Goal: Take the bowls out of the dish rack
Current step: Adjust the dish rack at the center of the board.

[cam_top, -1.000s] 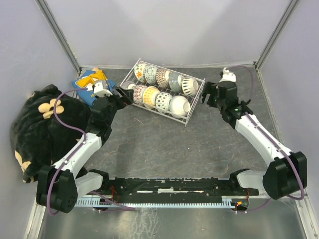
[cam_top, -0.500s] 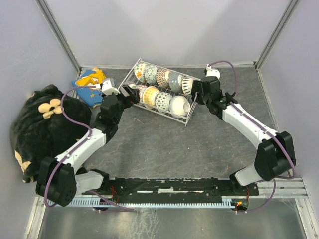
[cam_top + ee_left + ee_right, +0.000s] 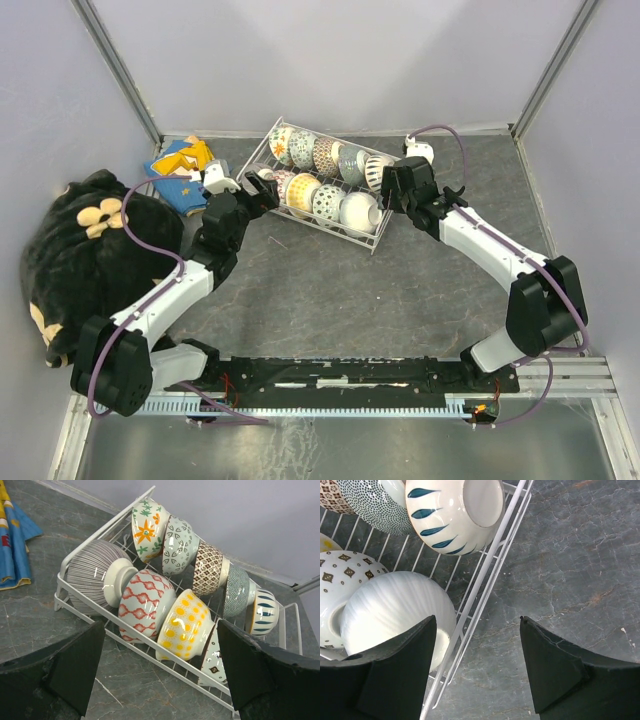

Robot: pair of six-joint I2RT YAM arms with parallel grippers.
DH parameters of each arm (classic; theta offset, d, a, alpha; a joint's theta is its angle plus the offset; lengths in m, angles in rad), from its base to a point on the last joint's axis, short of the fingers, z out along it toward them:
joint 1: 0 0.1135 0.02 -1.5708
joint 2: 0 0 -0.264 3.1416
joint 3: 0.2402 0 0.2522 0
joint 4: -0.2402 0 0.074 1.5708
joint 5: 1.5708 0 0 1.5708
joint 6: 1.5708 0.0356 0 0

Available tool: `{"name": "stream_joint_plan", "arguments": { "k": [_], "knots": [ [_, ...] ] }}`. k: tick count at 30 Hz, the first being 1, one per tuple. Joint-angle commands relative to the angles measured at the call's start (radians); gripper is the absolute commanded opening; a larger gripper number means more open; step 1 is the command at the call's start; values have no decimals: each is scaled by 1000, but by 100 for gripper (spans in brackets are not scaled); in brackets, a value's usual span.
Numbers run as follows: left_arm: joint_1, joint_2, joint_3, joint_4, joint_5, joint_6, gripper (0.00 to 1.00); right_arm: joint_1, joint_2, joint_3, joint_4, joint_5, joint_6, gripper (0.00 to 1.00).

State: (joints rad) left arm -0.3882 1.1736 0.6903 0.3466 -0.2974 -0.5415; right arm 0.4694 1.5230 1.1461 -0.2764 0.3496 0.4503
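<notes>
Nesting on edge in two rows, the bowls [image 3: 328, 203] fill the dish rack [image 3: 492, 562], so the left gripper [image 3: 262, 189] and right gripper [image 3: 386, 186] flank its ends, jaws apart and empty.

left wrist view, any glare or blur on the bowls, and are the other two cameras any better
Left wrist: sharp, small bright glints on the yellow-dotted bowl and red-patterned bowl; its fingers are near-black, detail lost. Right wrist: sharp too, soft sheen on the blue-leaf bowl. Top external: even light, faint shadows, the dish rack small.
</notes>
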Motion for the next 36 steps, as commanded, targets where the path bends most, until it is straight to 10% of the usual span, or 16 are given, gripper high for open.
{"name": "stream_joint_plan", "arguments": {
  "k": [1,36],
  "knots": [
    [0,-13,6,37,-72,46,99,11,-17,17,14,25,-8,75],
    [273,486,346,123,296,48,99,10,68,82,-10,64,-21,69]
  ]
}}
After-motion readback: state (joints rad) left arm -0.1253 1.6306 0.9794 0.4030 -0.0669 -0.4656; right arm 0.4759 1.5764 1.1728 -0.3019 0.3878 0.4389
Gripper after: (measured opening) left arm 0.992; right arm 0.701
